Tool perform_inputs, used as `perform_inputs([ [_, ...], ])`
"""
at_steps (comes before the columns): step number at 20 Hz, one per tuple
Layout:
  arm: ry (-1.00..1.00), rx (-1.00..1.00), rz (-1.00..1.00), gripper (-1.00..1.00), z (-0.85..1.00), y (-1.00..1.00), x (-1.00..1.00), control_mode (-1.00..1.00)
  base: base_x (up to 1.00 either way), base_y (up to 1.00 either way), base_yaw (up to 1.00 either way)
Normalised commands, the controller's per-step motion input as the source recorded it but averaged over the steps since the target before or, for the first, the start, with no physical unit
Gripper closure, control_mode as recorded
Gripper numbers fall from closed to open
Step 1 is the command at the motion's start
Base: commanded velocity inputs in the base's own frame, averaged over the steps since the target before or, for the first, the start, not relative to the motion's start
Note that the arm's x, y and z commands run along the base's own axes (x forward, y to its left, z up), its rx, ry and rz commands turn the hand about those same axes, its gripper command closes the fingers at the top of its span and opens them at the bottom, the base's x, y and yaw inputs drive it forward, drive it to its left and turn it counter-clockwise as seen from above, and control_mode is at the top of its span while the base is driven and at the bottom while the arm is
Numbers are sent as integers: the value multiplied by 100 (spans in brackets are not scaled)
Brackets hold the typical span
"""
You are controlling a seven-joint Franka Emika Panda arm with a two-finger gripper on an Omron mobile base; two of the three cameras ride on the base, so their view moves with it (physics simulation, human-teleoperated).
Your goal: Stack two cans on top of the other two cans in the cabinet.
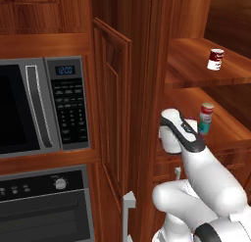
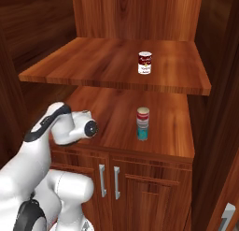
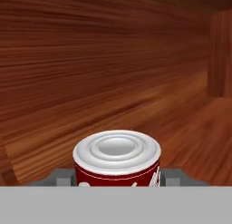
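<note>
Arm (image 1: 208, 175): one, white with dark joints. I see it folded at the elbow, forearm rising forward and left in my left base view.
Gripper (image 3: 117, 178): clamped on the red can (image 3: 117, 159), one finger tip at each side, lid toward my hand camera.

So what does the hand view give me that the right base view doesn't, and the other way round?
Hand view: close up, a red-banded can with a pale ringed top, gripped between the fingertips of the claw.
Right base view: the robot's white arm, a soup can on the upper shelf, a red can stacked on a teal can on the lower shelf, and two closed doors underneath.
Both: the glossy reddish-brown wood of the cabinet.
</note>
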Motion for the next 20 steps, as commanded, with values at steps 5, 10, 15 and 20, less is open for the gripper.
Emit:
perform_inputs([
  [5,21,-3,-20,100,44,-32,-37,-100,0,0,0],
  [10,22,-5,-13,100,51,-27,-40,-100,0,0,0],
  [15,19,-1,-15,100,49,-31,-46,-100,0,0,0],
  [20,7,0,-23,100,39,-34,-53,-100,0,0,0],
])
